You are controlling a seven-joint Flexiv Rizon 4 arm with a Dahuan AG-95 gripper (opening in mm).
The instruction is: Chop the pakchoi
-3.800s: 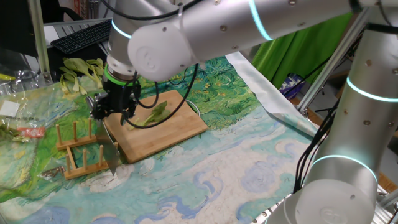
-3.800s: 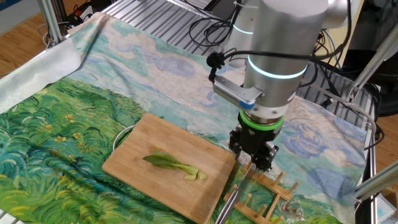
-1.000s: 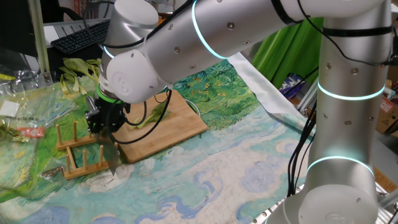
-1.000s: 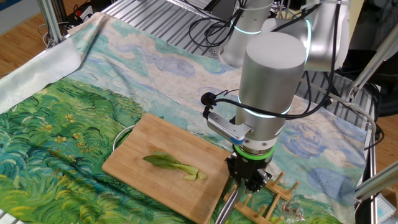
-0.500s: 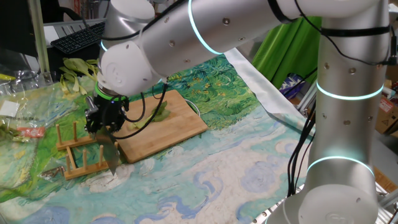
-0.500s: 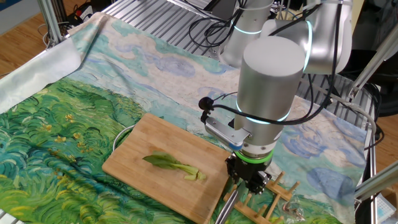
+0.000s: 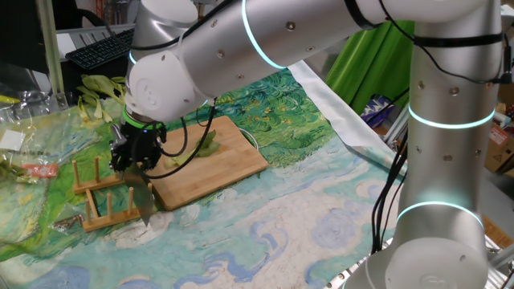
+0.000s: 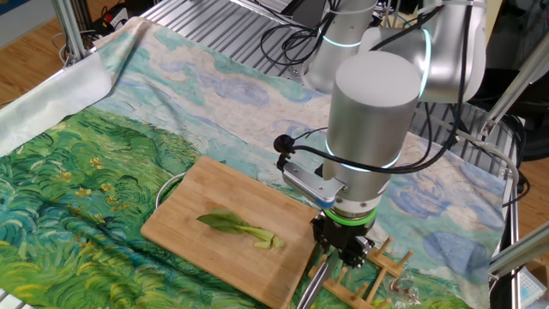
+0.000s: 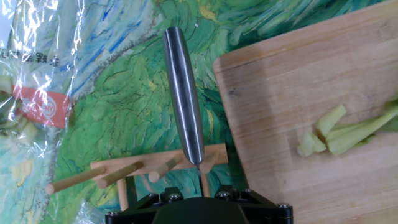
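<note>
We've got the gripper [image 8: 344,256] hanging over the knife [image 9: 184,99] that sits in the wooden rack [image 7: 103,198], just left of the cutting board [image 8: 199,202]. Can't tell how far apart the jaws are. The pakchoi [image 8: 241,230] lies on the board, partly cut. We'd center on the handle and grab it squarely. Since a few seconds ago the hand dropped lower toward the rack.

Two fixed cameras on opposite sides, one on the hand.
Both fixed views share the cutting board [image 7: 210,160]; the hand view looks straight down, board at 3 o'clock.
</note>
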